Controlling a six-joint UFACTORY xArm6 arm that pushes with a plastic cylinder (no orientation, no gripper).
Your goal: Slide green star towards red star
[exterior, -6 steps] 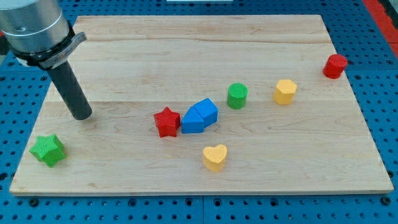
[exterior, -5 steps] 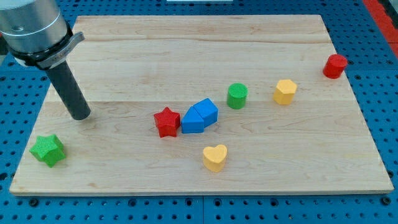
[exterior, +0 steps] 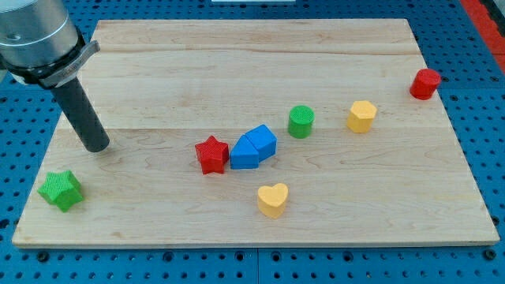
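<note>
The green star (exterior: 61,190) lies near the board's bottom left corner. The red star (exterior: 211,154) sits near the middle of the board, touching the left side of a blue block pair (exterior: 253,147). My tip (exterior: 96,146) rests on the board above and a little to the right of the green star, apart from it, and well to the left of the red star.
A green cylinder (exterior: 301,121) stands right of the blue blocks. A yellow hexagon-like block (exterior: 361,116) lies further right, a red cylinder (exterior: 424,84) near the right edge, and a yellow heart (exterior: 273,199) below the blue blocks. The wooden board (exterior: 237,55) sits on a blue pegboard.
My tip has slid slightly to the left. No block has moved.
</note>
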